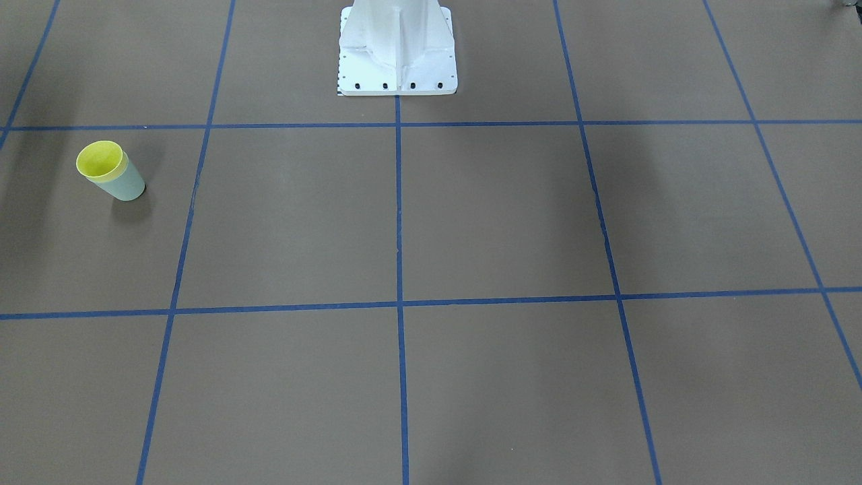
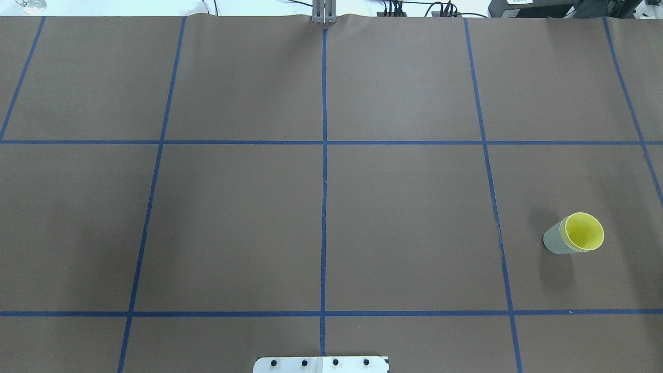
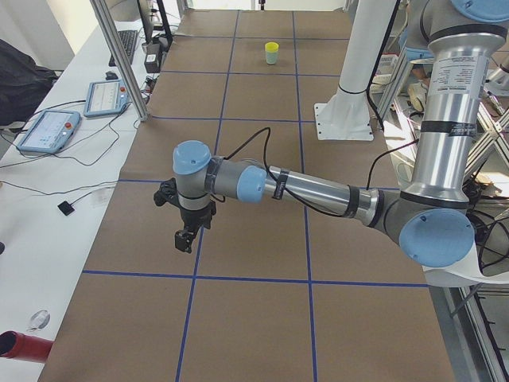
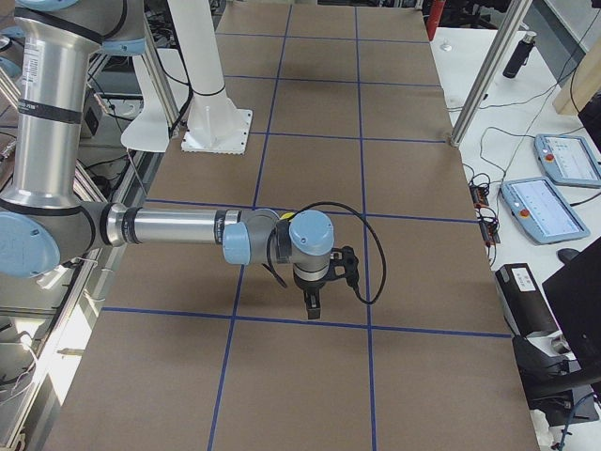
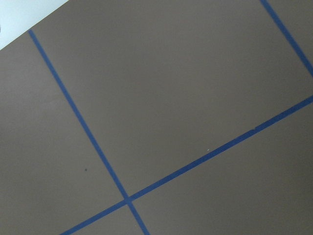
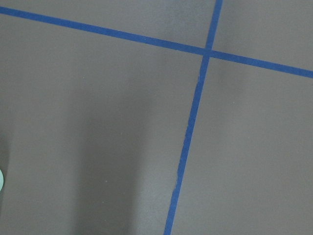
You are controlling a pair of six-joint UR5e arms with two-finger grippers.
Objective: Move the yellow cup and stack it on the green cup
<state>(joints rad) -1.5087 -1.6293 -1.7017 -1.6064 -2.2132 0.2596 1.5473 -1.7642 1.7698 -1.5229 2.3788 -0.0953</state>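
The yellow cup (image 1: 100, 160) sits nested inside the green cup (image 1: 128, 185), with only its rim and inside showing. The pair stands on the brown table on my right side, and also shows in the overhead view as yellow cup (image 2: 584, 231) in green cup (image 2: 553, 241) and far off in the exterior left view (image 3: 272, 52). My left gripper (image 3: 184, 243) hangs over the table's left part, far from the cups. My right gripper (image 4: 313, 308) points down over the right part. Both show only in the side views; the left one is open, but I cannot tell if the right one is. Nothing shows between their fingers.
The table is brown paper with a grid of blue tape lines (image 2: 323, 155). The white robot base (image 1: 397, 50) stands at the middle of the near edge. Tablets (image 3: 48, 131) and cables lie on the white bench beyond the table's far edge.
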